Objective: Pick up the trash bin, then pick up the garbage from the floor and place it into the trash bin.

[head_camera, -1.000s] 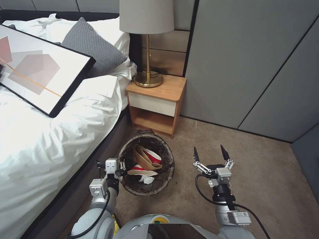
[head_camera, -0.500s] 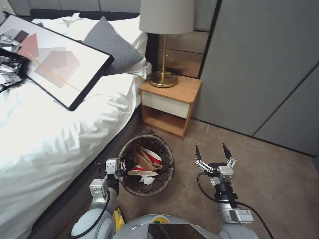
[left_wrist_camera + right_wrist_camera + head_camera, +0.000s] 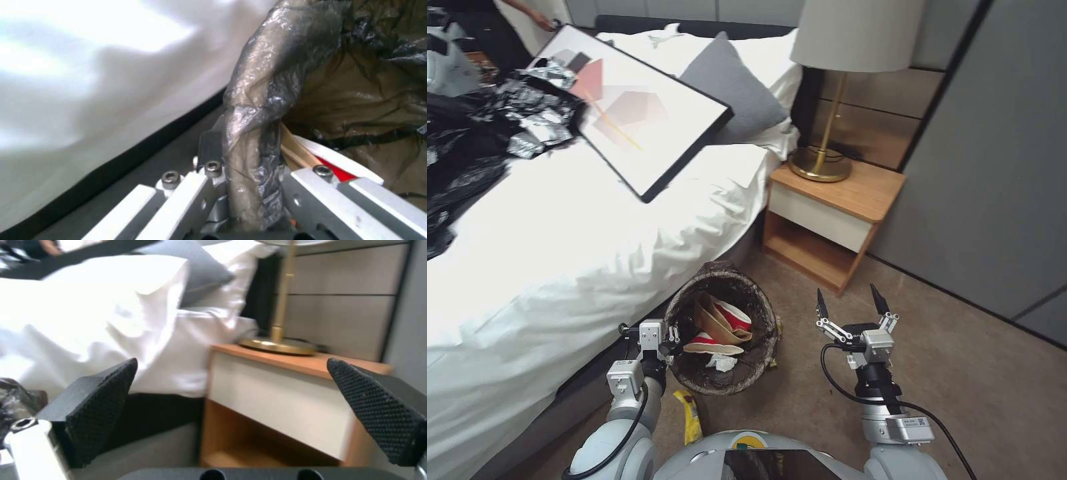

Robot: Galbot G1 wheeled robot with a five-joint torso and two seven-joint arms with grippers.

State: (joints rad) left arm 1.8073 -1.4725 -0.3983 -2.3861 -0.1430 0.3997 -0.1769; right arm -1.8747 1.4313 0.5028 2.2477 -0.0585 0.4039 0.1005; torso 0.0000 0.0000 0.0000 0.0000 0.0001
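Left pincer (image 3: pixel 671 339) clamped on the lined rim of the trash bin (image 3: pixel 758 363), held beside the bed (image 3: pixel 560 240). Right pincer (image 3: pixel 852 308) spread wide, empty. Best kept level and firmly gripped; yellow wrapper (image 3: pixel 690 415) on floor under the bin, unpicked.

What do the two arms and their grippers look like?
Both arms are silver-grey with rounded joints, and a black cable runs along each. The left gripper has a boxy white-grey body with silver links and hex screws. The right gripper has two black pointed fingers with dotted textured pads, on silver linkages. A white label with a small code sits on the right wrist.
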